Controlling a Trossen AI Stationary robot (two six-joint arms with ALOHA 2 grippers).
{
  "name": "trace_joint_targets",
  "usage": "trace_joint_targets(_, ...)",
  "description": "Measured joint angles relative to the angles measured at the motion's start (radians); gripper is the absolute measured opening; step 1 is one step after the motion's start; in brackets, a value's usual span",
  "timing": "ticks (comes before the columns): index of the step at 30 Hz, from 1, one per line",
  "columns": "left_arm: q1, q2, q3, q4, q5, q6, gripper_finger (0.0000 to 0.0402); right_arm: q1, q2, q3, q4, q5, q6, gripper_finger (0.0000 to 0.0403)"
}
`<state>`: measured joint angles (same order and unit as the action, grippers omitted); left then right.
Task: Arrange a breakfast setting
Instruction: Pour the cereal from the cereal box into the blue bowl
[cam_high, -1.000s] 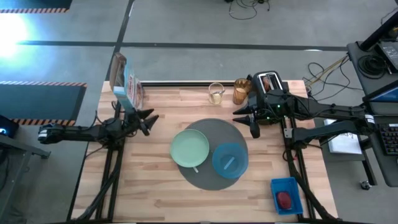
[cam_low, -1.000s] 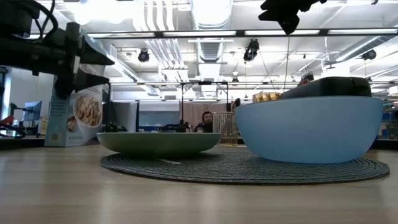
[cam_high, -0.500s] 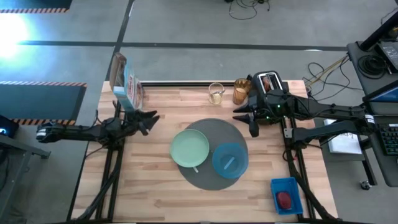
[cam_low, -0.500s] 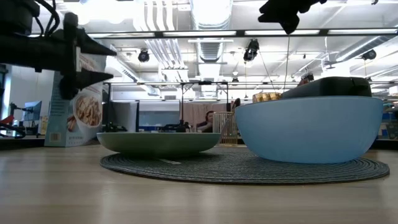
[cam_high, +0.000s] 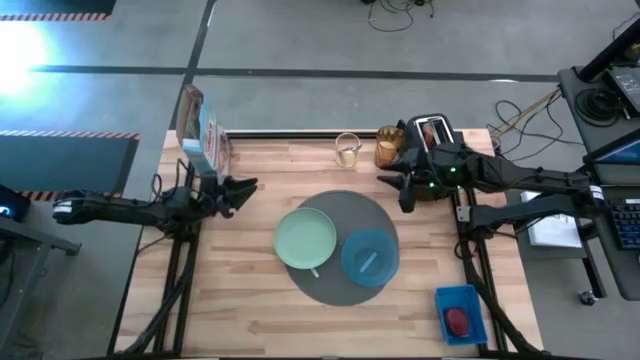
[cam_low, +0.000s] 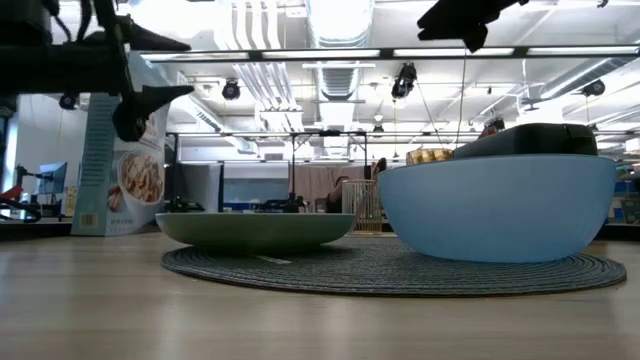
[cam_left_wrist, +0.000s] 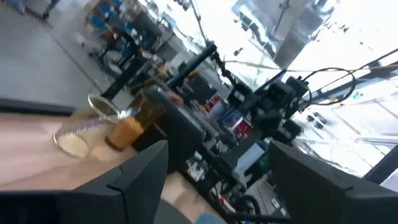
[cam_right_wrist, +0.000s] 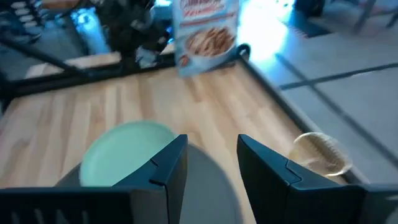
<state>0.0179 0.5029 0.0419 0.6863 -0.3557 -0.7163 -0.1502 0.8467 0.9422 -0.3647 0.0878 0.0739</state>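
Note:
The round dark-grey mat (cam_high: 338, 212) lies mid-table. The pale green plate (cam_high: 305, 240) rests on its left part and the blue bowl (cam_high: 370, 258) on its near right part. The amber glass (cam_high: 388, 148) stands at the far edge beside a clear glass (cam_high: 347, 150). A small red food piece (cam_high: 457, 320) lies in a blue tray. My left gripper (cam_high: 243, 192) hovers open left of the plate, above the table, its fingers (cam_left_wrist: 143, 168) apart with nothing between. My right gripper (cam_high: 393, 190) hangs open high above the mat's far right edge, looking down at the plate (cam_right_wrist: 124, 152).
A cereal box (cam_high: 203, 135) stands upright at the far left corner, just beyond my left gripper. A black toaster (cam_high: 432, 133) with a brown slice in its slot stands at the far right. The blue tray (cam_high: 460, 300) sits at the near right corner.
My left gripper has risen, tipped its fingers upward and rolled about its own axis, staying left of the plate. My right gripper has turned slightly in place. The plate, bowl and mat have not moved.

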Motion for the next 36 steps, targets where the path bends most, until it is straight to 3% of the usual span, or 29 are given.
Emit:
trace_joint_targets(4,-0.031,0.064,0.173,-0.115,0.065,0.106,0.0244,-0.016,-0.053,0.0,0.0,0.018,-0.034,0.0136)
trace_joint_targets(6,-0.056,0.096,0.306,-0.319,0.076,0.182,0.0241,-0.026,-0.077,-0.006,0.002,0.019,-0.048,0.0137)
trace_joint_targets(8,-0.084,0.14,0.445,-0.614,-0.001,0.203,0.024,-0.033,-0.095,-0.018,-0.007,0.02,-0.064,0.0137)
trace_joint_targets(12,-0.161,0.253,0.657,-1.236,-0.335,-0.024,0.024,-0.034,-0.118,-0.059,-0.03,0.035,-0.059,0.0134)
trace_joint_targets(15,-0.232,0.324,0.735,-1.483,-0.379,-0.269,0.0239,-0.034,-0.147,-0.103,-0.033,0.12,-0.038,0.0136)
trace_joint_targets(18,-0.324,0.38,0.752,-1.498,-0.4,-0.374,0.0239,-0.035,-0.19,-0.138,-0.033,0.195,-0.039,0.0141)
trace_joint_targets(24,-0.442,0.488,0.797,-1.487,-0.537,-0.485,0.0239,-0.034,-0.246,-0.154,-0.018,0.201,-0.044,0.0148)
trace_joint_targets(29,-0.469,0.572,0.844,-1.489,-0.579,-0.508,0.0239,-0.034,-0.258,-0.158,-0.042,0.209,0.054,0.0148)
trace_joint_targets(36,-0.469,0.636,0.904,-1.528,-0.579,-0.575,0.0239,-0.034,-0.178,-0.159,-0.114,0.227,0.213,0.0148)
